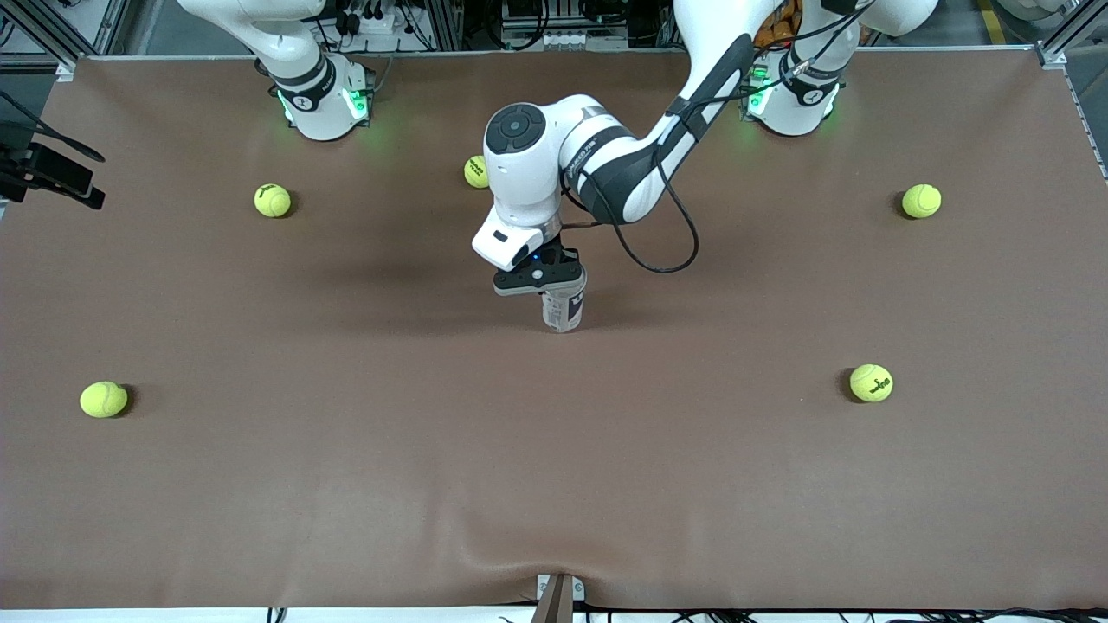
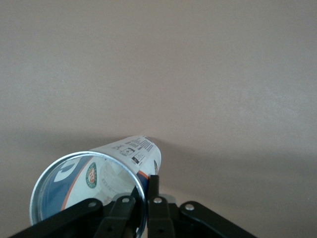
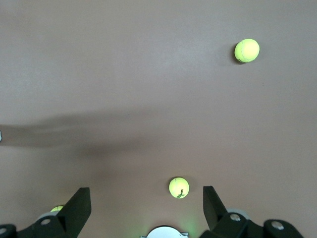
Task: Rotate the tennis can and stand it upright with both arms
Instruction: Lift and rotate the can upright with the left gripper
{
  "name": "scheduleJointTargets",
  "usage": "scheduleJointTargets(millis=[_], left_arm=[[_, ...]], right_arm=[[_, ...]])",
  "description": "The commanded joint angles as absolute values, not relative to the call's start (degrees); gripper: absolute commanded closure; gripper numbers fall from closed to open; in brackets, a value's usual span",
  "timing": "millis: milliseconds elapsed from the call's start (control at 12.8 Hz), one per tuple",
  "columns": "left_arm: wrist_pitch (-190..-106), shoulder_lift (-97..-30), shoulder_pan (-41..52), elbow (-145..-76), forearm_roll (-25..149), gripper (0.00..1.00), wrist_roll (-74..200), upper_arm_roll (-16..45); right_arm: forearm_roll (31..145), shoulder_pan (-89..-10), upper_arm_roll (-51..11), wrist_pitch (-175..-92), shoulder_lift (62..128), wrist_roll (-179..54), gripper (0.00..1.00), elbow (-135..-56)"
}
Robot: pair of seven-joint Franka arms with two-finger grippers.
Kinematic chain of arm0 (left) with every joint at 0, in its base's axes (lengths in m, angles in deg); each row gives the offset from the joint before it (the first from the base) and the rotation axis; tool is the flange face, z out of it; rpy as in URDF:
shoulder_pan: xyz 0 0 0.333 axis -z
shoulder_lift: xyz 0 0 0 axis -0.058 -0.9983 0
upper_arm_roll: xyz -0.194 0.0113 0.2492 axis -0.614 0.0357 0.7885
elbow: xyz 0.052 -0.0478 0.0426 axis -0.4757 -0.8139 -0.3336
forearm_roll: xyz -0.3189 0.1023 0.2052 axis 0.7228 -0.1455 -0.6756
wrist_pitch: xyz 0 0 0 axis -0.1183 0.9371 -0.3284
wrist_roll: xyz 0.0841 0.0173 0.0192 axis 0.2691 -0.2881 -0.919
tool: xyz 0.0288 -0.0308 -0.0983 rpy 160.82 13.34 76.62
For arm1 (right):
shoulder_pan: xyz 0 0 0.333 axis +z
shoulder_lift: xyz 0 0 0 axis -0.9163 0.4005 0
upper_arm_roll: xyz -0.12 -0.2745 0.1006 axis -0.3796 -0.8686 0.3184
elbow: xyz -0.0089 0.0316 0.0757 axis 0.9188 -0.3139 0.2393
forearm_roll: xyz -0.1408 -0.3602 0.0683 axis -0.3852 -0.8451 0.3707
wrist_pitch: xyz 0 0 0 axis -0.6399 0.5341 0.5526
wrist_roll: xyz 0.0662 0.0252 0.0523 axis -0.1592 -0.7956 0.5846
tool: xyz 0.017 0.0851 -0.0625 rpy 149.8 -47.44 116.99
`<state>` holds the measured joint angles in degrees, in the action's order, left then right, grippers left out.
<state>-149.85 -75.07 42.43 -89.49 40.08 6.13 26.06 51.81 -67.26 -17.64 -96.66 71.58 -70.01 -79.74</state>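
Observation:
The tennis can stands upright on the brown table near its middle, white with dark print and a silvery rim. In the left wrist view the tennis can shows its open mouth. My left gripper reaches down from above and is shut on the can's rim, one finger inside the mouth and one outside. In its own view the left gripper pinches the thin metal edge. My right gripper hangs open high over the table near its arm's base, holding nothing; it is at the left edge of the front view.
Several yellow-green tennis balls lie scattered: one ball close to the left arm's elbow, one toward the right arm's end, one and one toward the left arm's end. A ball lies below the right gripper.

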Motion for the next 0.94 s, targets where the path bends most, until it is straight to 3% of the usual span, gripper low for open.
scheduleJointTargets(millis=[0,390,859], left_arm=[[-149.98,-75.58,42.73,-88.15,38.42,0.00,5.26,26.79],[-148.85,-69.62,41.33,-88.41,38.94,0.00,6.05,26.79],[-136.12,-57.75,30.46,-88.41,44.56,0.00,16.22,26.61]], right_arm=[[52.58,-67.71,-17.17,-96.53,71.52,-70.44,0.00,-79.40],[52.58,-67.53,-17.08,-96.53,71.52,-70.44,0.00,-79.40],[52.50,-67.71,-17.08,-96.79,71.52,-70.09,0.00,-79.23]])
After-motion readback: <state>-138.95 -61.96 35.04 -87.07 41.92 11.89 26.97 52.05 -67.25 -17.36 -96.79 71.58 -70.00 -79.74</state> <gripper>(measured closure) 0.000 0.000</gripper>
